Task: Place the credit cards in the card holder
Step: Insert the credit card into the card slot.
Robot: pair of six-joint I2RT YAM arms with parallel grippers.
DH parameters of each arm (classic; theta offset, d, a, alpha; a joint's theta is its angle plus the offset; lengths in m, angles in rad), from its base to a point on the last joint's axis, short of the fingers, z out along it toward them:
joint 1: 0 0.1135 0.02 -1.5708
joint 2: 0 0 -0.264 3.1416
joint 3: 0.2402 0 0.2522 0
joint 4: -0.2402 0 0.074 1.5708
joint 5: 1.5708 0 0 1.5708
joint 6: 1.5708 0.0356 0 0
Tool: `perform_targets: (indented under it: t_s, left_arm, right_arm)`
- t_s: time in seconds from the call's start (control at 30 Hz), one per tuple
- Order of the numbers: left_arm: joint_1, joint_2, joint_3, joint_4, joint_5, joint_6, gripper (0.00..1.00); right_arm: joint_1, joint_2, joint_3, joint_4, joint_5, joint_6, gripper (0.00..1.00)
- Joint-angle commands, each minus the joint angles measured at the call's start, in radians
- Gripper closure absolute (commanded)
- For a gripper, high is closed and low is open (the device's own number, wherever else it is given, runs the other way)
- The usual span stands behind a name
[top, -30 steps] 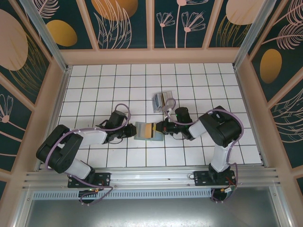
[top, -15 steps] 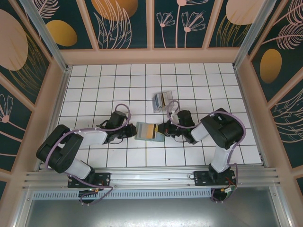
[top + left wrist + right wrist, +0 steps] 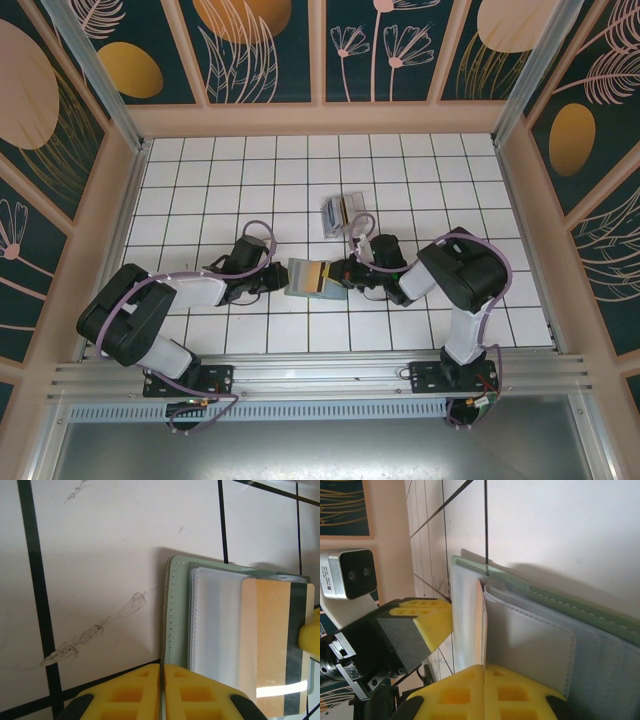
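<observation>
- Count: one flat grey-green folding wallet (image 3: 300,272) with a stitched edge, lying open on the white tiled table (image 3: 200,180) between two grippers.
- One glossy tan plastic card (image 3: 270,645) with a dark stripe lies over the wallet's clear plastic sleeves (image 3: 215,625).
- Left gripper (image 3: 161,690): yellow ribbed fingers pinch the wallet's cover edge.
- Right gripper (image 3: 484,690): pinches the tan card.
- One small clear box (image 3: 342,212) sits apart.
</observation>
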Motion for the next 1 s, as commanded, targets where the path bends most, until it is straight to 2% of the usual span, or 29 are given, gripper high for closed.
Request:
perform_targets:
  t_s: [0.0, 0.23, 0.37, 0.77, 0.9, 0.97]
  left_arm:
    - [-0.01, 0.011, -0.025, -0.037, 0.011, -0.013, 0.88]
    - [-0.01, 0.006, -0.024, -0.04, -0.001, -0.016, 0.89]
    - [-0.009, 0.006, -0.03, -0.035, 0.001, -0.018, 0.89]
    - [-0.009, -0.024, -0.041, -0.031, 0.01, -0.024, 0.9]
    - [-0.009, -0.033, -0.051, -0.027, 0.009, -0.024, 0.9]
    - [-0.009, -0.036, -0.057, -0.026, -0.003, -0.028, 0.89]
  right_arm:
    - [0.028, 0.036, 0.015, -0.044, 0.004, -0.001, 1.0]
    - [0.049, 0.051, 0.044, -0.079, 0.004, -0.013, 1.0]
    - [0.057, 0.062, 0.059, -0.098, 0.015, -0.014, 0.94]
    - [0.135, 0.092, 0.197, -0.25, 0.152, -0.023, 0.98]
    - [0.143, 0.108, 0.222, -0.276, 0.16, -0.025, 0.9]
    - [0.143, 0.104, 0.229, -0.307, 0.168, -0.037, 0.89]
